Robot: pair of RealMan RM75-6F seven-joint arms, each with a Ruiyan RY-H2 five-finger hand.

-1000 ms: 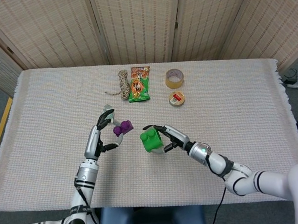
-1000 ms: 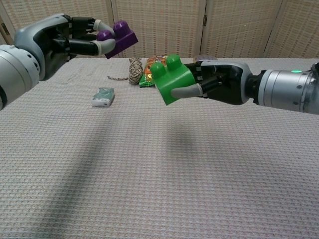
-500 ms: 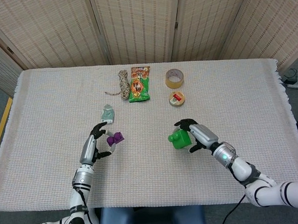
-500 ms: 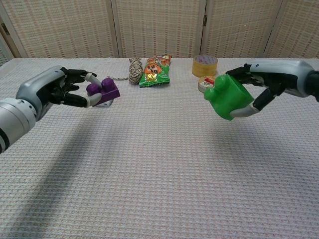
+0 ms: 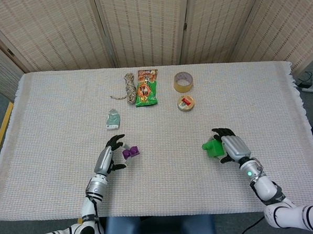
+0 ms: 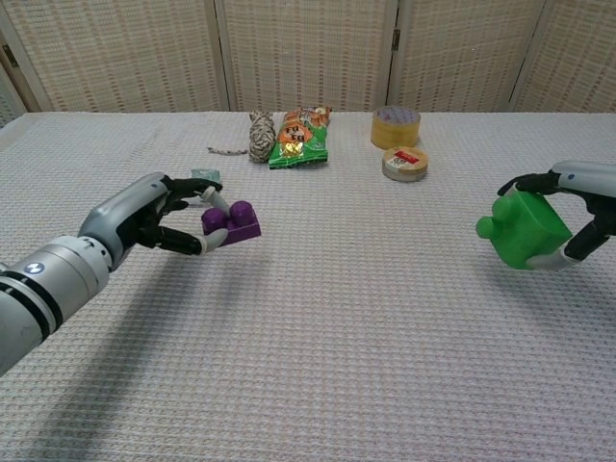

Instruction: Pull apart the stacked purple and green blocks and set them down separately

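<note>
On woven cloth point(image 5: 52, 127) | left hand point(image 6: 159, 217) pinches studded purple block point(image 6: 231, 222) | right hand point(image 5: 232, 148) grips green block point(image 6: 523, 229)

We can read no text for certain: the green and orange foil snack packet point(image 5: 145, 87) carries large printed characters, and the flat round tape roll with a red label point(image 5: 185, 103) bears markings, all too small to make out.

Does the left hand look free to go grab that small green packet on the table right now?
Probably not yet: the left hand is holding the purple block. The small green packet lies just beyond it, nothing between them.
</note>
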